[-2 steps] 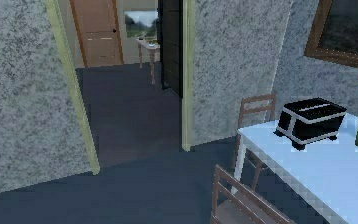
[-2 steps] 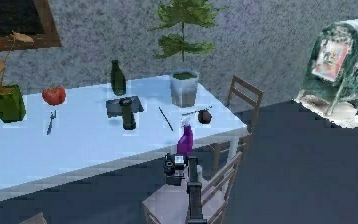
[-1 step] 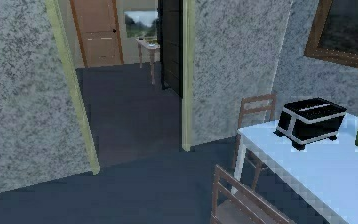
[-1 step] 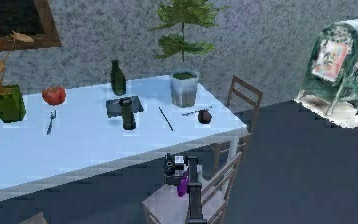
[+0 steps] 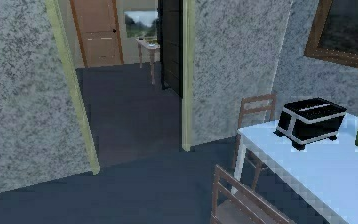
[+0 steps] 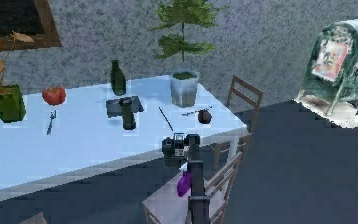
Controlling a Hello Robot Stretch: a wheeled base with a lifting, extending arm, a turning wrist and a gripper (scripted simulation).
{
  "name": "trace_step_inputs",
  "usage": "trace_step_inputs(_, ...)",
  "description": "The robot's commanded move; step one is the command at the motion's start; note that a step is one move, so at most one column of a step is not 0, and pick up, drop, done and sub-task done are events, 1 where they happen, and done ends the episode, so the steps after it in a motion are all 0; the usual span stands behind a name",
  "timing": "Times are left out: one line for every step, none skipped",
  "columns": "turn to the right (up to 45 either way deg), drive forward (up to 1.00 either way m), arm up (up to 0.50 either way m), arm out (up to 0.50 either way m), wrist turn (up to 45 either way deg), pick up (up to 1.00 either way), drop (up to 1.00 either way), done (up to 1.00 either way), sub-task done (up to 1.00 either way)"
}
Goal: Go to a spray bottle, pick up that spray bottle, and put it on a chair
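A small purple thing, perhaps the spray bottle, shows beside the dark arm bar, just over the seat of a wooden chair drawn up to the near edge of the white table. The gripper stands just above it at the table's edge. I cannot tell whether the gripper holds anything. A second wooden chair stands at the table's right end. In the forward view one chair stands behind the table and another chair's back rises at the bottom edge.
On the table are a potted plant, a green bottle, a red fruit, a dark mug and a black box. A doorway opens onto a dark-floored hall with a wooden door.
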Motion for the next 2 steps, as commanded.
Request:
trace_step_inputs(0.0, 0.0, 0.0, -0.08, 0.0, 0.0, 0.0, 0.0, 0.0)
trace_step_inputs(0.0, 0.0, 0.0, 0.0, 0.0, 0.0, 0.0, 1.0, 0.0)
